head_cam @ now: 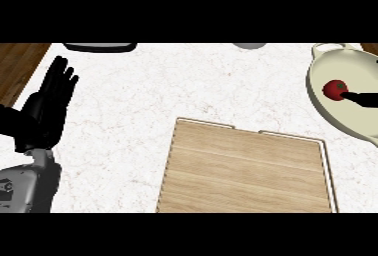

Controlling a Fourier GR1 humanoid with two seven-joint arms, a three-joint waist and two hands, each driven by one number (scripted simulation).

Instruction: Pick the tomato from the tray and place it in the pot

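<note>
The red tomato (335, 90) sits inside the cream pot (328, 114) at the right side of the white counter (133, 110). The right hand (363, 98) touches it, but I cannot tell if it grips. The wooden tray (244, 170) lies in the middle. The left hand (50, 102) rests at the left, fingers straight, holding nothing.

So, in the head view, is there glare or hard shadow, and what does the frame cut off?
Head view: even light, no glare on the white speckled counter; no cast shadow beside the light wooden rectangular tray; the right edge cuts the cream round pot and most of the right hand.
</note>
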